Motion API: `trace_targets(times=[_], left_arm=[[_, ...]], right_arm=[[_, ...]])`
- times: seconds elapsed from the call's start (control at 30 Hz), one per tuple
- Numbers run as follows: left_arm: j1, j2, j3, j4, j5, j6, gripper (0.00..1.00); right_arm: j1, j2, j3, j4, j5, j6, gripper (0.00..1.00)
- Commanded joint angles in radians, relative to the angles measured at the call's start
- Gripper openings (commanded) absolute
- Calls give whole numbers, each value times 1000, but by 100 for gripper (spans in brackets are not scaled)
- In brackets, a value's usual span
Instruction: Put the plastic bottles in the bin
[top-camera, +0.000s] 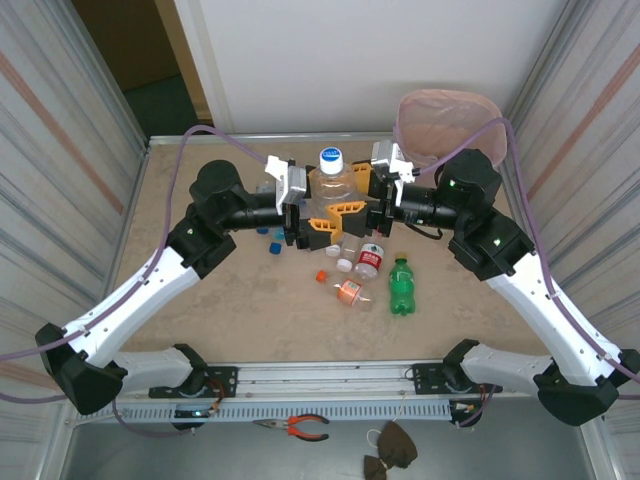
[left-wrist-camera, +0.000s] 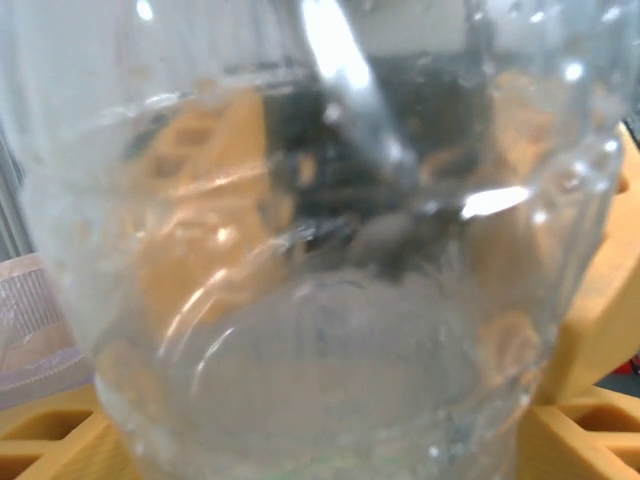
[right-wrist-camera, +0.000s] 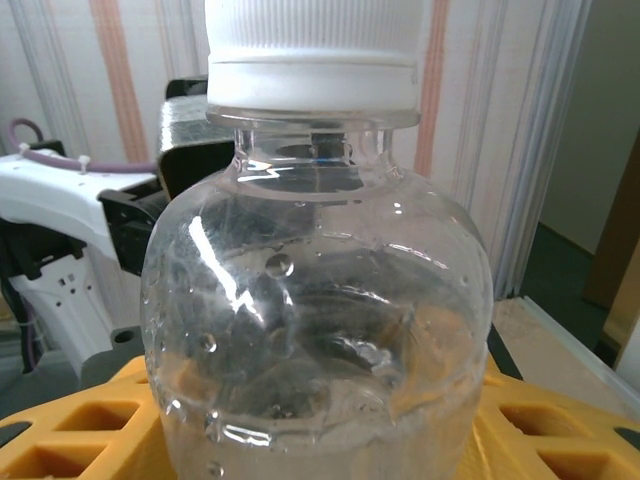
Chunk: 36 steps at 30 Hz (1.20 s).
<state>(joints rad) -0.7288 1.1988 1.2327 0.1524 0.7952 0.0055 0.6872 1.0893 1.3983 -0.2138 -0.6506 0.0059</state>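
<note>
Done so far: nothing I can confirm. The bin (top-camera: 418, 135) looks pale and blank inside, and I cannot tell whether any bottle lies in it.
In hand: 1 big clear bottle (top-camera: 332, 188) with a pale cap is held upright to the left of the bin, not yet over its rim.
Still to go: at least 5 smaller bottles lie on the table, left of the bin and nearer the arm bases. They include the green bottle (top-camera: 401, 286), the red-labelled bottle (top-camera: 368, 260), the small orange bottle (top-camera: 348, 291) and two white-capped bottles (top-camera: 346, 254).
Progress: early, I judge. Only 1 bottle is lifted and the rest lie untouched.
Left pincer (top-camera: 322, 205): spread wide, its yellow fingers (left-wrist-camera: 590, 420) flank the big clear bottle's base and seem to clamp it.
Right pincer (top-camera: 358, 205): likewise spread wide around the same bottle from the bin's side, with its fingers (right-wrist-camera: 70, 430) pressed against the walls below the shoulder.
</note>
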Motion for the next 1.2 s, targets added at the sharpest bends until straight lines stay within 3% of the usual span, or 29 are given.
trace_targets(times=[0.0,0.33,0.7,0.9,1.07,1.17], left_arm=[[-1,-27,21,-18,-20,22,79],[-2,-98,-41,-76,-74,36,81],[-1,-172,-102,-102,-125,37,81],[-2,-201,-120,-112,-149,34,81],[-1,-209,-132,-101,-159,25,81],[-1,-209,-133,-98,-160,20,80]], right_arm=[[-3,-21,38,-28,58,-31,55],[-117,-6,96,-46,148,-34,54],[-415,145,246,-131,246,34,51],[-585,285,307,-145,324,197,47],[-666,395,316,-128,423,471,41],[-700,454,308,-96,394,638,35]])
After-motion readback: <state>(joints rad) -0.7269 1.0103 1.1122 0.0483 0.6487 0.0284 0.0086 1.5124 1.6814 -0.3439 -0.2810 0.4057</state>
